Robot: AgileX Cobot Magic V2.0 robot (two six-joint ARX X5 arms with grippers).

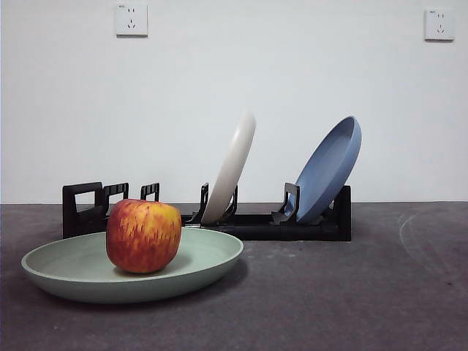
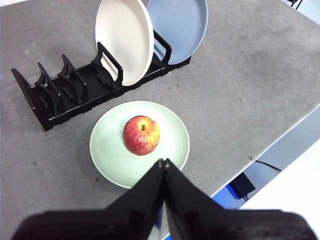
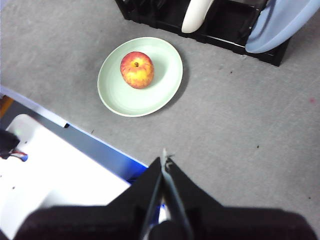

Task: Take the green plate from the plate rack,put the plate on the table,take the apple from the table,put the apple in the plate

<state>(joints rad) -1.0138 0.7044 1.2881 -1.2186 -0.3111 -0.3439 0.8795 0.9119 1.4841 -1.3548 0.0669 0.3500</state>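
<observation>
The apple (image 1: 143, 235) is seen resting upright, stem up, inside the green plate (image 1: 212, 257), which lies flat on the table (image 1: 351, 292) just in front of the plate rack (image 1: 307, 225); by this layout the task is judged complete, with no further grasp called for. The left gripper (image 2: 163, 161) is held above and clear of the plate, its jaws pressed together on nothing, and the apple lies just ahead of and below its tips. The right gripper (image 3: 164, 159) is likewise closed and empty, and the plate and apple lie well apart from it, ahead and off to one side, so the left arm is judged the nearer of the two. The apple is set somewhat off the plate's centre, away from the rim. Neither gripper is seen in the front view. In the rack, a cream-white plate (image 1: 232, 170) is held leaning in a middle slot and a blue plate (image 1: 330, 170) in the end slot beside it; the slots at the handle end, nearest the green plate, are unoccupied. Any remaining move is judged to be only a retreat upward, away from the plate.
</observation>
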